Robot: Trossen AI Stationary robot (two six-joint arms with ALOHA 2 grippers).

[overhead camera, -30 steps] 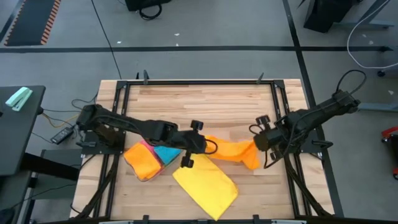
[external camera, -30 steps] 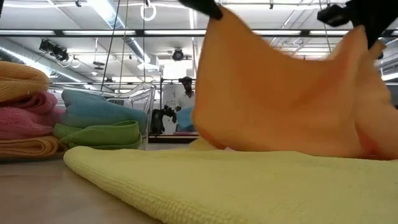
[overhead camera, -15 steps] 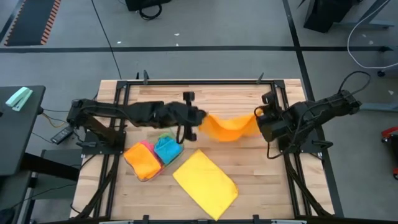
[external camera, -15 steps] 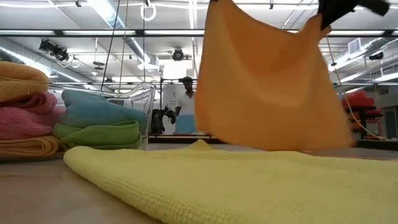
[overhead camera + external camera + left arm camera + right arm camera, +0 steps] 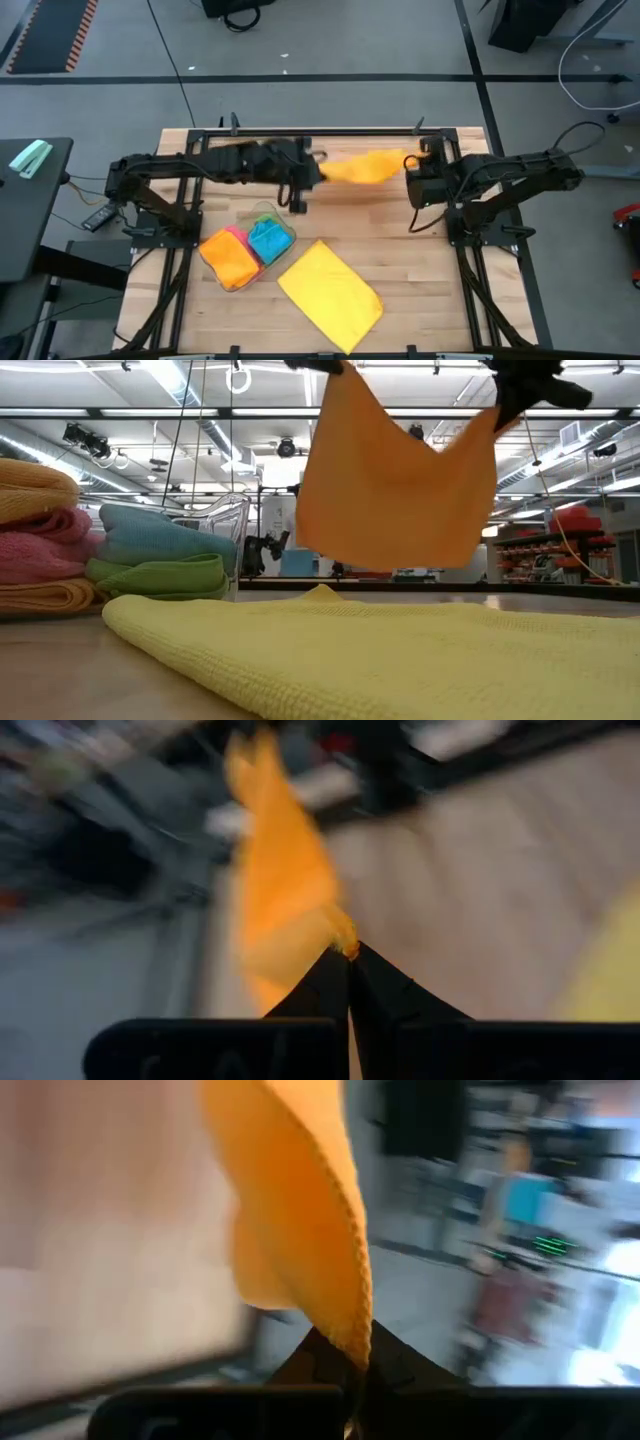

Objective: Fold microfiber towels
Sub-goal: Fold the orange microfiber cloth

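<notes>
1. A clear plastic tray point(image 5: 262, 215) stands on the wooden table point(image 5: 380, 230), near its left front part. In the low view its clear wall point(image 5: 225, 525) shows behind the folded towels.
2. The folded towels lie in a stack point(image 5: 245, 250) at the tray: an orange one point(image 5: 225, 258), a pink one point(image 5: 40, 550), a blue one point(image 5: 270, 240) and a green one point(image 5: 165, 575). I cannot tell if all of them are inside the tray or only beside it.
3. A yellow towel point(image 5: 330, 292) lies flat on the table, near the front edge, to the right of the stack.
4. The orange towel point(image 5: 365, 167) hangs in the air between both arms, over the back part of the table. In the low view its lower edge point(image 5: 390, 565) is well above the yellow towel.
5. The left gripper point(image 5: 305, 180) has its fingers pressed together on one top corner of the orange towel. The right gripper point(image 5: 415, 170) pinches the other top corner in the same way.
6. One second ago, the orange towel was lower and nearer the front, and its bottom touched the yellow towel. Now both grippers have moved up and toward the back edge, and the towel hangs free.
7. The stack and the yellow towel have not moved.
</notes>
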